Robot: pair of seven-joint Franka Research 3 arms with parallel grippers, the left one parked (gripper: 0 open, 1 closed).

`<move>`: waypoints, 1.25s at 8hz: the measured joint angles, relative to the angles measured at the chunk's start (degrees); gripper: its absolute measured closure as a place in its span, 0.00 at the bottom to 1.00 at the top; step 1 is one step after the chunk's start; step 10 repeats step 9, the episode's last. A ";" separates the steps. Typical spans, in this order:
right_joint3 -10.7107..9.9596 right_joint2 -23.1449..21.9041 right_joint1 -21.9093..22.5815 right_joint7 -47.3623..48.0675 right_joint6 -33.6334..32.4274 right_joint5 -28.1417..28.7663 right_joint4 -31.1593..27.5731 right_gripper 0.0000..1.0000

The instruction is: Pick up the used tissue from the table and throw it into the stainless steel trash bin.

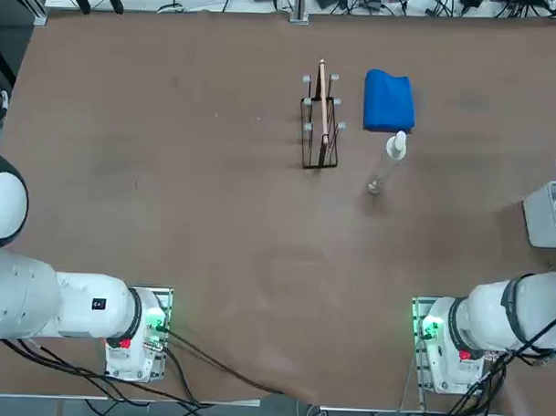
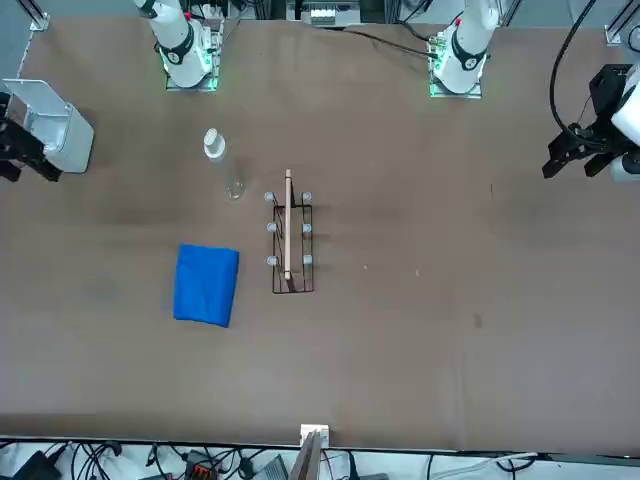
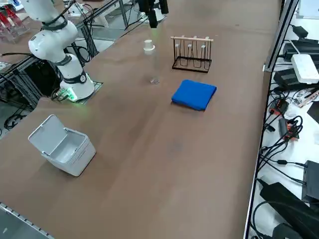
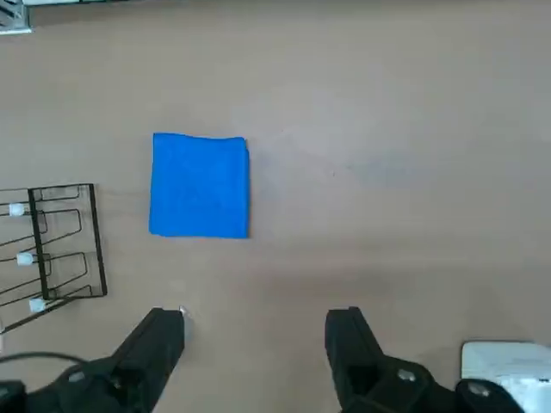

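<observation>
**Oddly, no tissue in sight; end effector spread and empty**

Nowhere in the four views does the used tissue show as a small white wad on the brown surface [image 1: 168, 213]. It may lie inside the stainless steel trash bin [image 3: 65, 147], whose lid stands tipped open, but the bin's inside is too pale to tell. The only small white item on the surface is the cap of a clear bottle [image 1: 389, 157] standing upright, which is not the tissue.

Judging from what a crumpled tissue is, it would be nearly weightless, soft and easily squashed, not slippery and not fragile. A gentle pinch across the bulk of the wad should hold it. A pinch on a loose corner could let it unfold or tear. Being so light, it might cling to a finger when released.

The right end effector [image 4: 254, 344] hangs high above the surface with its two fingers spread wide and nothing between them. The wrist view shows the bin just beside it.

Farther out lie a folded blue cloth [image 4: 200, 185] and, near it, a black wire rack [image 1: 319, 123].
</observation>
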 joint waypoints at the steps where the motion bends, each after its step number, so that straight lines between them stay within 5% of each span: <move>1: -0.07 -0.91 0.12 0.15 0.05 -0.32 -0.79 0.00; 10: -0.54 -1.39 0.16 -0.13 -0.68 -3.42 -1.30 0.00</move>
